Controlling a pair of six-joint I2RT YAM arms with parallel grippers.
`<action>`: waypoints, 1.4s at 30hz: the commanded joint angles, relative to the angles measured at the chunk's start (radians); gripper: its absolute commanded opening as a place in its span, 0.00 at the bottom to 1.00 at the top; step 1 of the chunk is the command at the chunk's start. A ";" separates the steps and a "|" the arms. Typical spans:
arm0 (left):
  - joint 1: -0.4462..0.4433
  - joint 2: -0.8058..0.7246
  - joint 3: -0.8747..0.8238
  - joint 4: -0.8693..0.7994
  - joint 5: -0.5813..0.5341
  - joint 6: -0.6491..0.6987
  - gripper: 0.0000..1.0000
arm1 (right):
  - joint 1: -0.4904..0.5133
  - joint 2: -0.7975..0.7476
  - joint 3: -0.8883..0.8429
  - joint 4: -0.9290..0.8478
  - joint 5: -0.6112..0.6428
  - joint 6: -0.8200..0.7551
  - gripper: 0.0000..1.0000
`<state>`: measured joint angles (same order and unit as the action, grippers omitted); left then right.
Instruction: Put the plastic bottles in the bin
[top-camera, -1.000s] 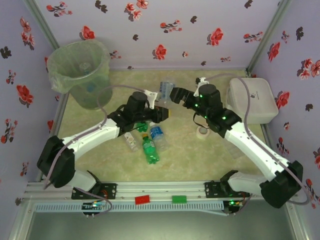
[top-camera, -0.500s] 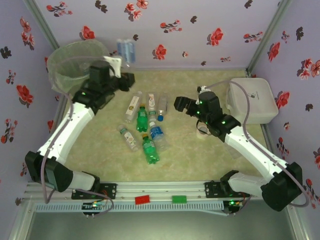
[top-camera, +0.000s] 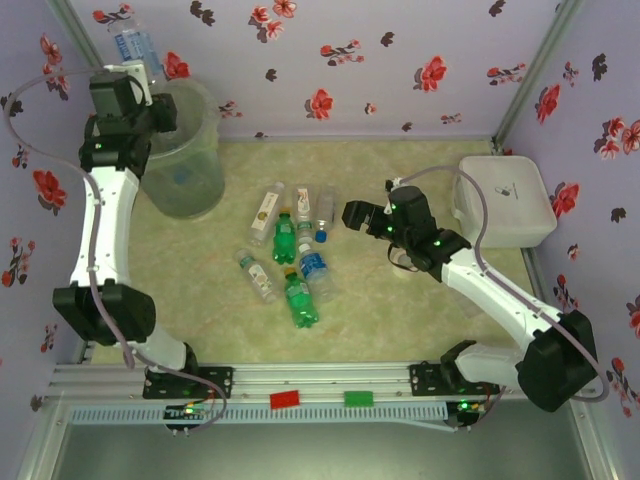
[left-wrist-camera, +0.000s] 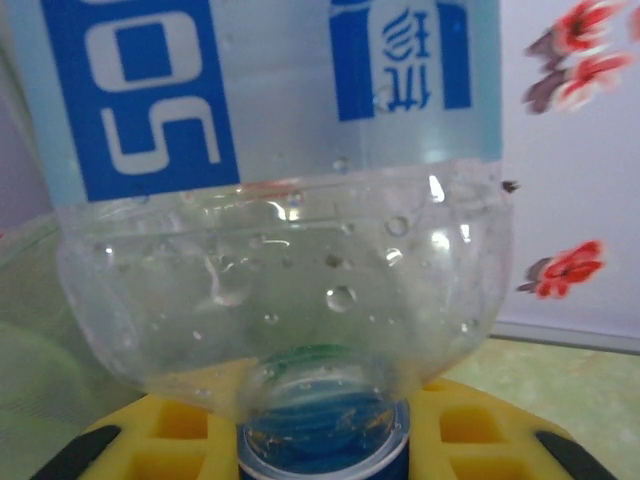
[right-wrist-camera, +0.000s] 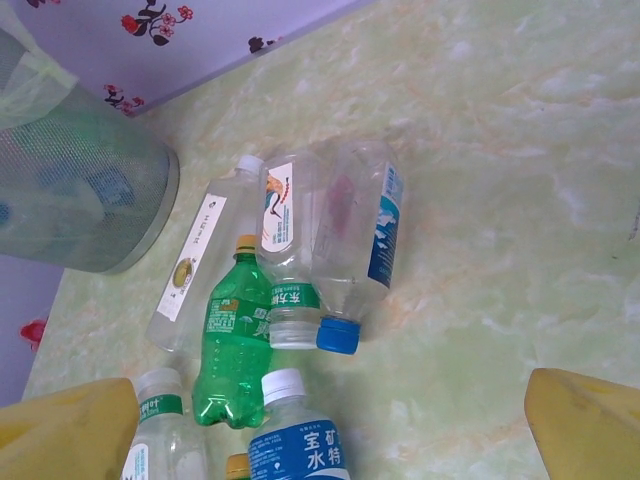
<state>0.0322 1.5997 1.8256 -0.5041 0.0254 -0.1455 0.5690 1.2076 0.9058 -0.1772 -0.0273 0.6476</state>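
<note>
Right, left pincer (top-camera: 135, 68) is clenching a clear blue-label bottle (top-camera: 128, 42) by the neck. The cap is pointing down between the yellow pads (left-wrist-camera: 150, 450) and the body is sticking out past the tips. Gripping at the neck is making sense to me: it's the narrowest, stiffest part, so the thin wall isn't buckling or squirting out.

The arm is reaching high, with the bin (top-camera: 190, 170) sitting just under and beside that pincer. It looks like it's setting up a drop from above the rim, so the bottle isn't catching on the bag liner. From these angles I can't tell whether the bottle is hanging fully over the opening.

Right pincer (top-camera: 352, 215) is hanging released, jaws wide, carrying nothing. Its yellow fingers (right-wrist-camera: 65, 430) are framing the loose pile straight ahead of it:
- a green bottle (right-wrist-camera: 235, 340)
- a blue-cap clear bottle (right-wrist-camera: 350, 230)
- a white-cap bottle (right-wrist-camera: 295, 445), lying closest to the tips

About seven are lying on their sides on the bench (top-camera: 400, 320), several touching. My guess is it's hovering to pick one with a free flank, since a closely packed neighbour would be blocking a finger.

The bin is standing well beyond that pincer, past the pile. The white lidded box (top-camera: 505, 200) is sitting behind it, off to the outer side, and isn't mattering for this job.
</note>
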 joint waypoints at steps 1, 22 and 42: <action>0.032 0.072 0.058 -0.086 -0.027 0.027 0.00 | -0.004 -0.006 -0.013 0.022 -0.014 0.016 1.00; 0.069 0.307 0.256 -0.317 -0.025 0.006 0.56 | -0.005 -0.048 -0.015 -0.001 0.001 0.001 1.00; 0.004 -0.067 -0.040 -0.066 0.060 -0.146 1.00 | -0.003 0.006 -0.009 0.029 -0.023 0.015 1.00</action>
<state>0.0628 1.6398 1.8828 -0.6880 0.0322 -0.2127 0.5690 1.1881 0.8974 -0.1768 -0.0319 0.6540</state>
